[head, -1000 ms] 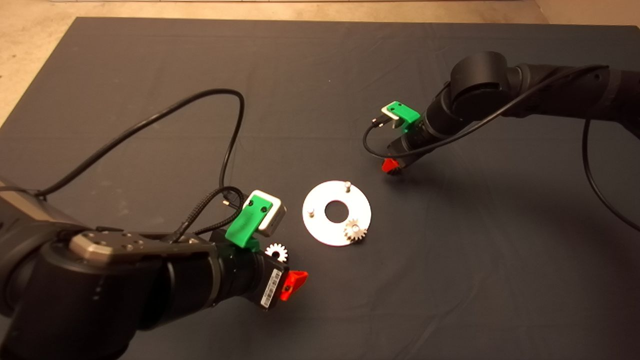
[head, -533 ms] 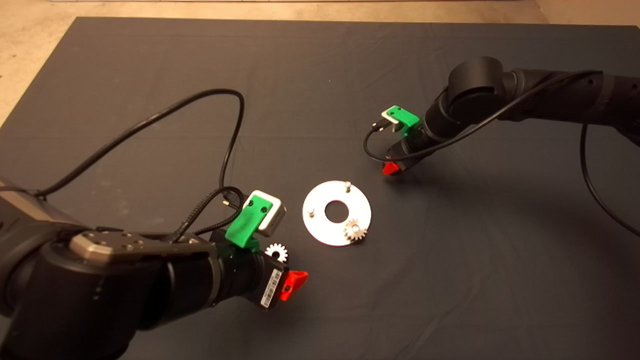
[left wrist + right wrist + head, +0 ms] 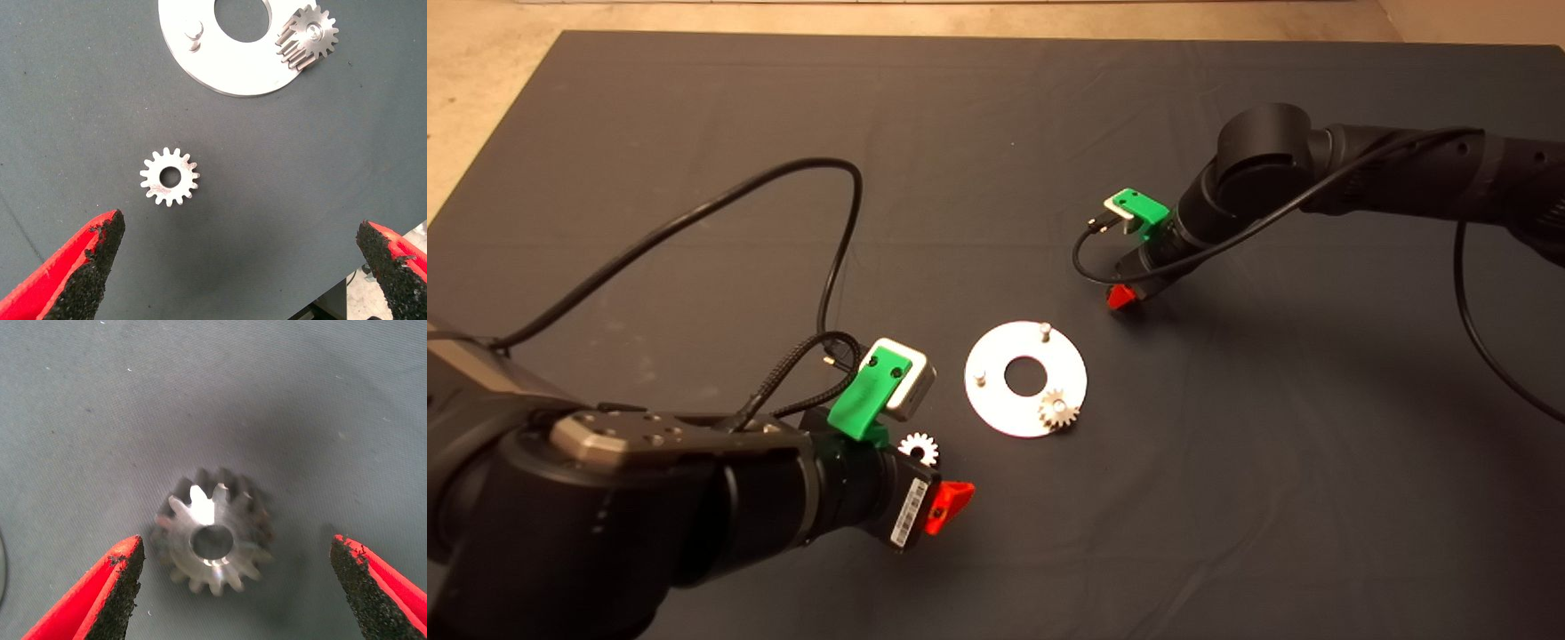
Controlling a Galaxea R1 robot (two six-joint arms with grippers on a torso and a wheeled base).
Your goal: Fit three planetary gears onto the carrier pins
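A shiny silver disc (image 3: 1009, 416) with a large centre hole lies mid-mat. One planetary gear (image 3: 1059, 410) sits on its near-right carrier pin; two pins (image 3: 1045, 329) (image 3: 979, 377) stand bare. A second gear (image 3: 919, 447) lies flat on the mat beside the disc, in front of my open left gripper (image 3: 240, 267), nearer one finger (image 3: 87, 267); it also shows in the left wrist view (image 3: 170, 177). My open right gripper (image 3: 235, 577) hovers low over the third gear (image 3: 213, 533), which lies between its pads, untouched. In the head view that gripper (image 3: 1122, 296) hides this gear.
The dark mat (image 3: 694, 116) stretches wide around the work area. Black cables (image 3: 836, 231) loop from the left arm over the mat, left of the disc. Bare floor (image 3: 480, 89) lies beyond the far left edge.
The right arm has shifted slightly left and lower over its gear, which no longer peeks out in the head view. The left arm and the loose gear have not moved.
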